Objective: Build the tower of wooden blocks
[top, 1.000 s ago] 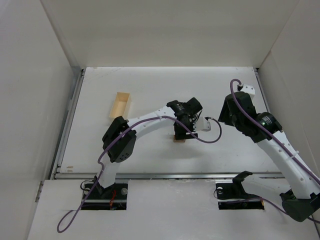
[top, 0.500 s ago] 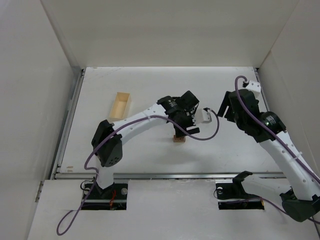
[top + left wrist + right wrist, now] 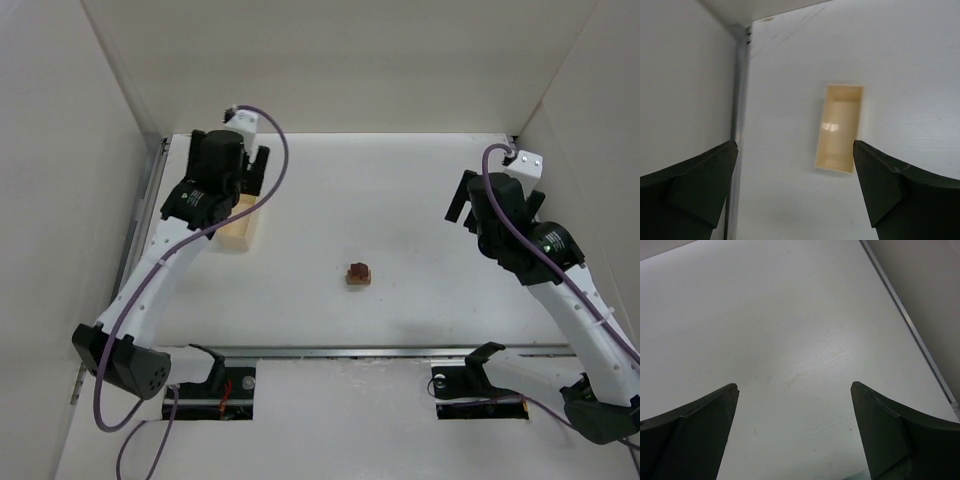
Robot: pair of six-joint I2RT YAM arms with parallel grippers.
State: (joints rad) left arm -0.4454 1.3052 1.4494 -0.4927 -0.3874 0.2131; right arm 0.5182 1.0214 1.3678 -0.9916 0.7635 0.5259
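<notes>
The wood block tower (image 3: 357, 272) stands alone mid-table: a light tan block at the bottom with a dark reddish-brown block on it. No gripper touches it. My left gripper (image 3: 250, 178) hangs far to the back left, open and holding nothing. In the left wrist view, the left gripper (image 3: 795, 144) has its jaws spread wide over an empty tray. My right gripper (image 3: 462, 200) is off to the right of the tower, also open. The right wrist view shows the right gripper (image 3: 794, 385) with only white table between its fingers.
A pale wooden tray (image 3: 238, 232) lies at the back left, partly under my left arm. In the left wrist view this tray (image 3: 839, 127) looks hollow, with nothing in it. White walls enclose the table; a metal rail (image 3: 740, 100) runs along its left edge.
My left arm has swung from the tower to the back left, above the tray. The right arm has drawn back to the right. Both jaws have opened wider. The tower stands free.
</notes>
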